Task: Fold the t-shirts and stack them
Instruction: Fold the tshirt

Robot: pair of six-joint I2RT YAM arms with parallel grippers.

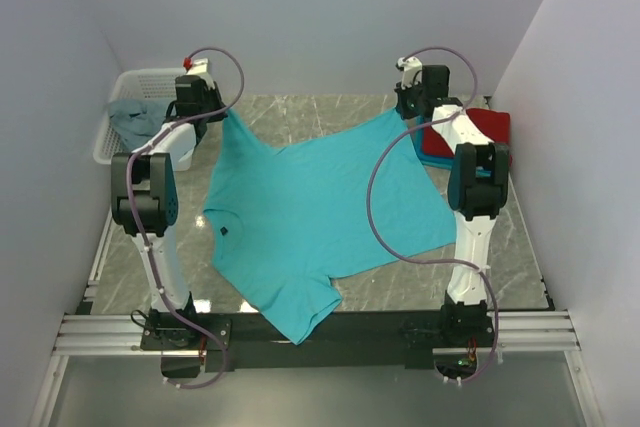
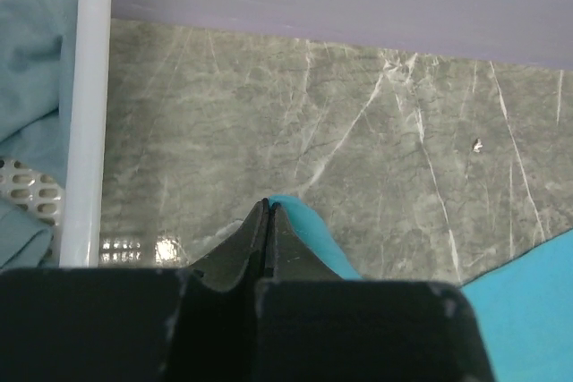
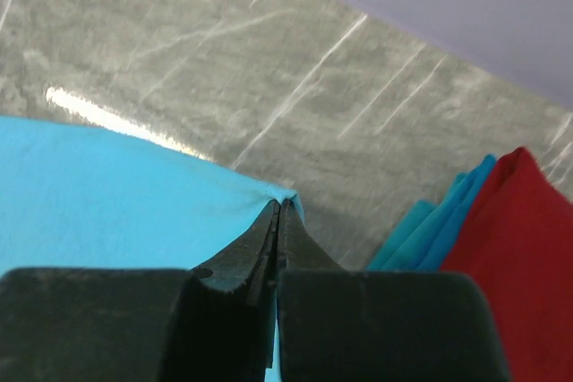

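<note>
A bright turquoise t-shirt (image 1: pixel 320 217) lies spread over the table, its neck toward the left arm and one sleeve hanging over the near edge. My left gripper (image 1: pixel 222 110) is shut on the shirt's far-left corner (image 2: pixel 300 221). My right gripper (image 1: pixel 408 112) is shut on the far-right corner (image 3: pixel 260 194), and the far side edge stretches between the two. A folded red t-shirt (image 1: pixel 490 127) lies on a folded turquoise-blue one (image 3: pixel 430 230) at the far right. A grey-blue shirt (image 1: pixel 135 122) sits in the basket.
The white perforated basket (image 1: pixel 118 97) stands at the far left against the wall; its rim (image 2: pixel 89 114) is just left of my left gripper. Walls close in the table on three sides. Grey marble shows between the shirt's far side edge and the back wall.
</note>
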